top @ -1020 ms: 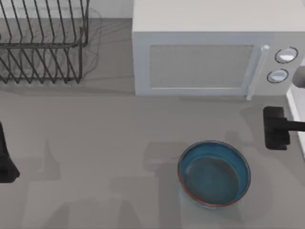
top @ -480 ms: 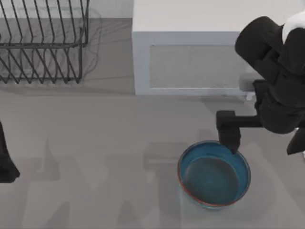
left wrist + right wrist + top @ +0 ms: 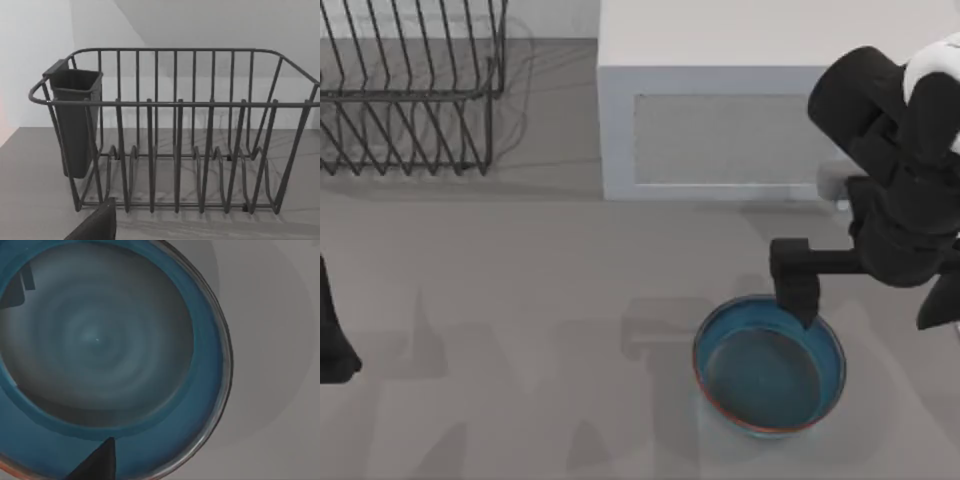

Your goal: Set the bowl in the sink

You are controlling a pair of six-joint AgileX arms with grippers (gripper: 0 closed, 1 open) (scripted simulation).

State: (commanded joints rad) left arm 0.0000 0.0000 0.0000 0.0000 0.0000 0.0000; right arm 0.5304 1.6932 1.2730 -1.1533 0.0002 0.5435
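The blue bowl with a reddish-brown rim stands upright on the grey counter, at the front and right of centre. My right gripper hangs open over the bowl's far rim, pointing down. The right wrist view looks straight into the bowl; one dark fingertip shows over its blue wall. My left arm is parked at the table's left edge. The sink is out of view.
A white microwave stands behind the bowl, with my right arm partly in front of its right end. A wire dish rack sits at the back left; the left wrist view faces the rack and its dark cutlery holder.
My right arm has swung in from the right edge to above the bowl's far rim, then crept slightly left. The bowl and the left arm have not moved.
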